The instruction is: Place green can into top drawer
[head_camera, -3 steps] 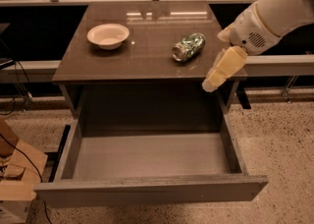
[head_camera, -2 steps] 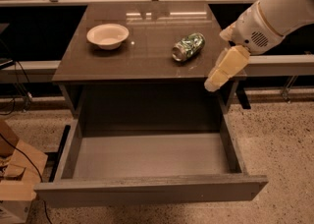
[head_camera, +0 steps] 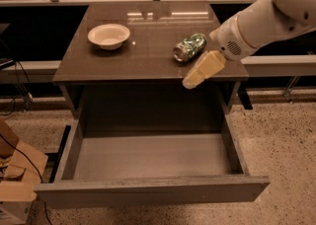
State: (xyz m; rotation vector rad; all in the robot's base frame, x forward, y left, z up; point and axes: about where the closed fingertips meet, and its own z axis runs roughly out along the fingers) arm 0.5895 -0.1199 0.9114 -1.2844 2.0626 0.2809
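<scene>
One toppled green can (head_camera: pixel 189 47) near jaws

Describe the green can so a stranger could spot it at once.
Find the brown cabinet top above the open drawer. On its right half, just behind the gripper, the can lies on its side. It is dark green with pale markings, unlike the cream bowl at left.

green can (head_camera: pixel 189 47): dark green, whitish pattern
bowl (head_camera: pixel 109 35): cream
top drawer (head_camera: pixel 153 159): grey floor
tool (head_camera: pixel 192 78): cream, at front edge of bench (head_camera: pixel 138 63)
</scene>
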